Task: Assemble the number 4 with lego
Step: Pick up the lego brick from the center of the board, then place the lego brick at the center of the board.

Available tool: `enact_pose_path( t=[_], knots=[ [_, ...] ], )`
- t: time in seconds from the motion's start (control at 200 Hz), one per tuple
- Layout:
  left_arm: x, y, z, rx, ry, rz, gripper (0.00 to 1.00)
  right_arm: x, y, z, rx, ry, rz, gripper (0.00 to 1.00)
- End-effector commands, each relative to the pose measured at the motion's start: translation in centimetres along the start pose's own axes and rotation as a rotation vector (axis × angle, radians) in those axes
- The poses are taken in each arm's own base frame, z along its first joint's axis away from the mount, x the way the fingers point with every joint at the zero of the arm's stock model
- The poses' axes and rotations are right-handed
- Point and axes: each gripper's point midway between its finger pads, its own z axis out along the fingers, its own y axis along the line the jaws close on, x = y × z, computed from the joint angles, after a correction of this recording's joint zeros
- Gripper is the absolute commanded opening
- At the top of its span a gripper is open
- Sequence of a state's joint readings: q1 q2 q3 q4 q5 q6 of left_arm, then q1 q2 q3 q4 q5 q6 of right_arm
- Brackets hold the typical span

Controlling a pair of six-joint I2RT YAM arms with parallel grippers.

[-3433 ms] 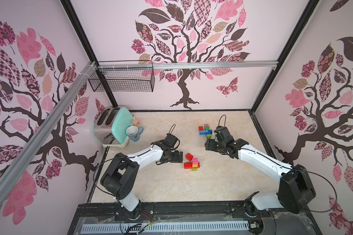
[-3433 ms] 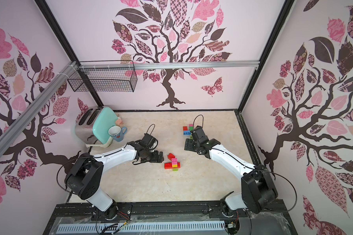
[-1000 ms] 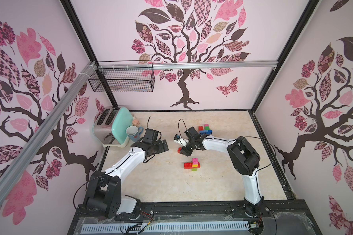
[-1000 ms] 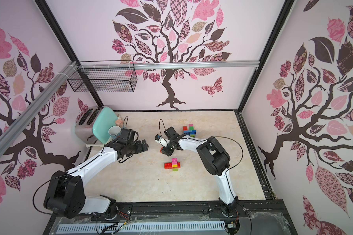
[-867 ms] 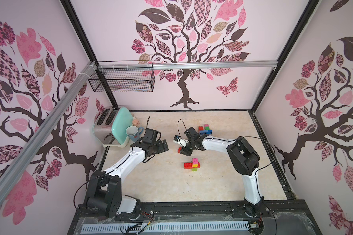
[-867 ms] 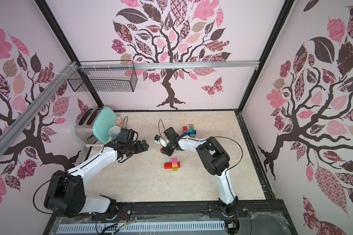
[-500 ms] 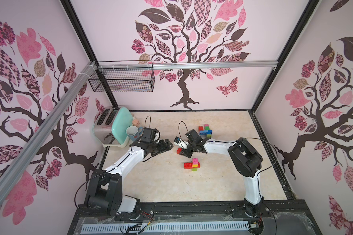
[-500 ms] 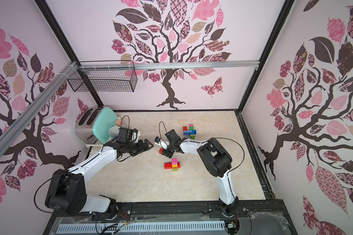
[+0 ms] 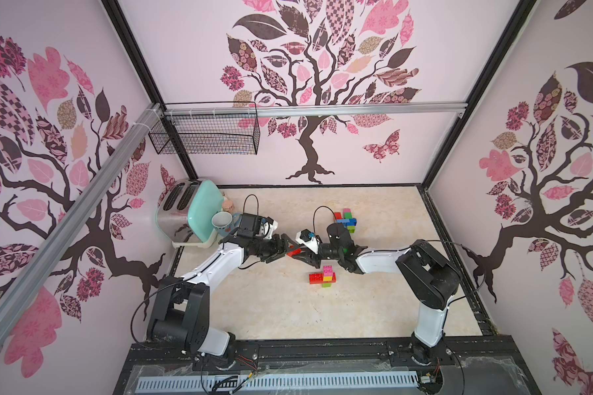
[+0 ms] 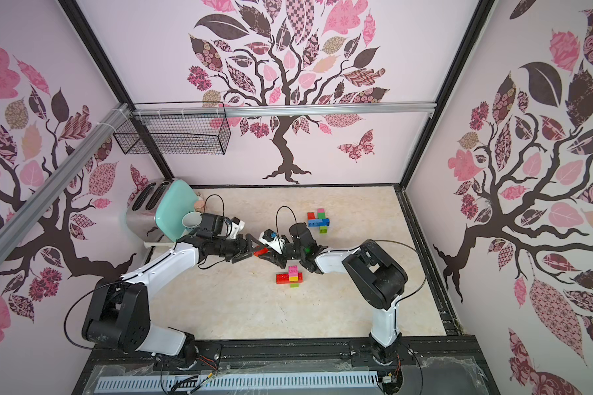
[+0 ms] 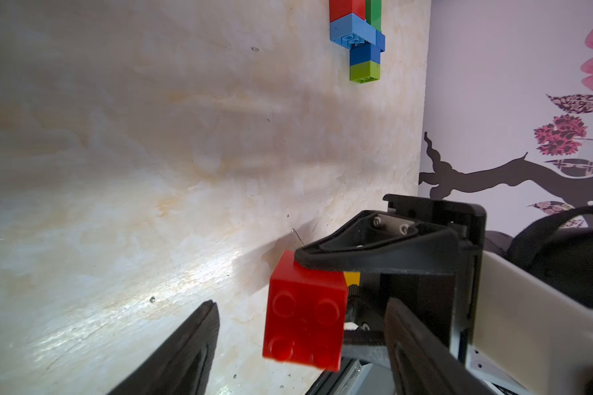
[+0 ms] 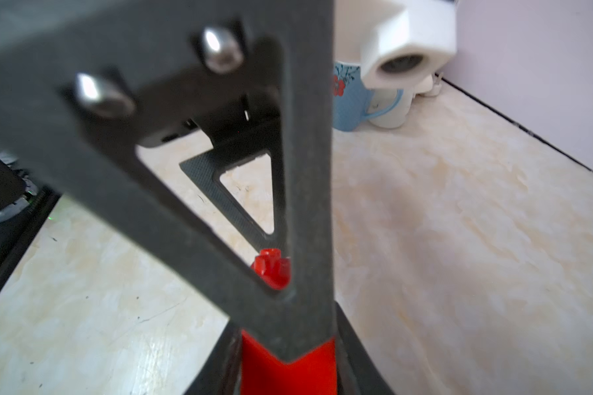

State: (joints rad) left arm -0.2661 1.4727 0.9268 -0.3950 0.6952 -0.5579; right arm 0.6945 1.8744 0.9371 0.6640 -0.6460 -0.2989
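Your right hand [image 9: 300,255] is clamped on a red brick [image 11: 305,314], holding it above the bench [image 9: 271,307]. Your left hand [image 10: 249,250] faces it with its jaws part open on either side of the brick, neither touching it. A red, pink, yellow and green build [image 9: 323,276] lies just beside the right hand. A blue, red and green pile [image 9: 345,220] sits farther back.

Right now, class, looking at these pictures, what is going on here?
A handover, by the look of it. The right gripper holds a red lego brick in the air above the table. The left gripper is open, its jaws on either side of that brick, not touching it. A partly built lego piece lies on the table nearby, and other bricks sit clustered farther back.
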Motion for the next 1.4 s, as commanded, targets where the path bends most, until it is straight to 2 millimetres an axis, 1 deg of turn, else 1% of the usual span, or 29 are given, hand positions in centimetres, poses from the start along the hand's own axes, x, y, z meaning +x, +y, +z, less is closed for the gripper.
enact_pose_path(
  t=[0.0,0.035,0.085,0.145,0.215,0.265,0.36,0.375,0.405,0.44,0.49,0.52,0.62,0.665,0.705,0.735,0.745,0.76,0.78,0.82,0.9,0.935,1.015,1.025,1.06,1.09,1.201,1.256,1.396],
  knots=[
    [-1.2,-1.9,-0.4,0.067,-0.013,0.033,0.71,-4.6,1.2,-1.0,-0.046,-0.154,-0.054,0.00],
    [-1.1,-2.1,-0.3,0.081,-0.008,0.031,0.68,-4.6,1.3,-1.1,-0.049,-0.161,-0.052,0.00],
    [-1.0,-2.6,-0.3,0.111,0.001,0.034,0.61,-4.8,1.2,-1.1,-0.042,-0.173,-0.044,0.00],
    [-0.9,-3.0,-0.2,0.137,0.013,0.031,0.51,-4.9,1.0,-1.2,-0.030,-0.187,-0.026,0.00],
    [-0.7,-3.1,-0.2,0.148,0.021,0.035,0.40,-5.0,1.0,-1.2,-0.027,-0.194,-0.012,0.00],
    [-0.7,-3.2,-0.3,0.151,0.021,0.041,0.30,-5.0,1.0,-1.1,-0.029,-0.194,-0.003,0.00],
    [-0.7,-3.4,-0.6,0.147,0.016,0.062,0.15,-4.8,1.0,-1.3,-0.023,-0.186,0.008,0.00],
    [-0.7,-3.3,-0.6,0.138,0.014,0.071,0.13,-4.7,0.9,-1.3,-0.017,-0.183,0.010,0.01],
    [-0.8,-3.1,-0.7,0.110,0.005,0.079,0.06,-4.6,0.9,-1.5,-0.007,-0.179,0.014,0.07],
    [-0.9,-2.6,-0.8,0.062,-0.011,0.100,0.00,-4.6,0.8,-1.8,0.011,-0.177,0.016,0.18],
    [-1.1,-1.7,-1.0,-0.038,-0.033,0.130,0.00,-4.7,0.5,-2.4,0.055,-0.173,0.021,0.36],
    [-1.3,-0.9,-1.2,-0.116,-0.052,0.157,0.00,-4.6,0.0,-2.9,0.094,-0.167,0.031,0.44],
    [-1.2,0.6,-1.7,-0.357,-0.083,0.287,0.00,-4.4,-1.3,-5.1,0.225,-0.128,0.056,0.63],
    [-1.1,1.1,-1.8,-0.439,-0.087,0.335,0.00,-4.1,-2.1,-6.2,0.291,-0.106,0.073,0.70],
    [-0.9,1.8,-1.7,-0.496,-0.076,0.358,0.00,-4.3,-2.6,-7.5,0.348,-0.100,0.085,0.77],
    [-0.7,2.3,-1.6,-0.534,-0.062,0.366,0.00,-4.5,-2.9,-8.6,0.391,-0.103,0.099,0.88],
    [-0.6,2.6,-1.6,-0.551,-0.058,0.367,0.00,-4.5,-3.0,-8.9,0.406,-0.103,0.103,0.96],
    [-0.5,2.9,-1.6,-0.570,-0.053,0.369,0.00,-4.7,-3.1,-9.4,0.425,-0.106,0.109,0.99],
    [-0.3,3.3,-1.5,-0.592,-0.039,0.372,0.00,-4.8,-3.4,-10.0,0.457,-0.106,0.121,0.99],
    [-0.1,4.2,-1.3,-0.641,-0.018,0.379,0.00,-6.1,-3.7,-11.8,0.521,-0.144,0.143,0.99],
    [0.5,5.3,-0.6,-0.727,0.031,0.420,0.00,-7.2,-4.7,-15.1,0.669,-0.202,0.208,1.00],
    [0.8,5.6,-0.3,-0.761,0.055,0.449,0.00,-7.3,-5.1,-16.5,0.733,-0.226,0.256,0.99],
    [1.4,6.2,0.8,-0.847,0.106,0.529,0.00,-6.5,-5.8,-19.0,0.835,-0.219,0.343,1.00],
    [1.5,6.2,0.9,-0.857,0.110,0.539,0.00,-6.0,-5.9,-19.1,0.840,-0.207,0.357,0.99],
    [1.8,6.5,1.4,-0.886,0.133,0.568,0.00,-5.8,-6.1,-19.9,0.868,-0.209,0.383,0.99],
    [2.0,6.7,2.0,-0.900,0.154,0.586,0.00,-5.1,-6.3,-20.5,0.897,-0.190,0.408,1.00],
    [2.7,6.9,3.8,-0.886,0.212,0.611,0.00,-3.7,-6.7,-22.2,0.993,-0.121,0.439,1.00],
    [2.8,6.9,4.4,-0.880,0.226,0.623,0.00,-3.3,-6.9,-22.8,1.026,-0.100,0.447,0.99],
    [2.9,7.6,5.5,-0.881,0.252,0.641,0.00,-3.1,-7.0,-23.6,1.060,-0.097,0.480,1.00]
  ],
)
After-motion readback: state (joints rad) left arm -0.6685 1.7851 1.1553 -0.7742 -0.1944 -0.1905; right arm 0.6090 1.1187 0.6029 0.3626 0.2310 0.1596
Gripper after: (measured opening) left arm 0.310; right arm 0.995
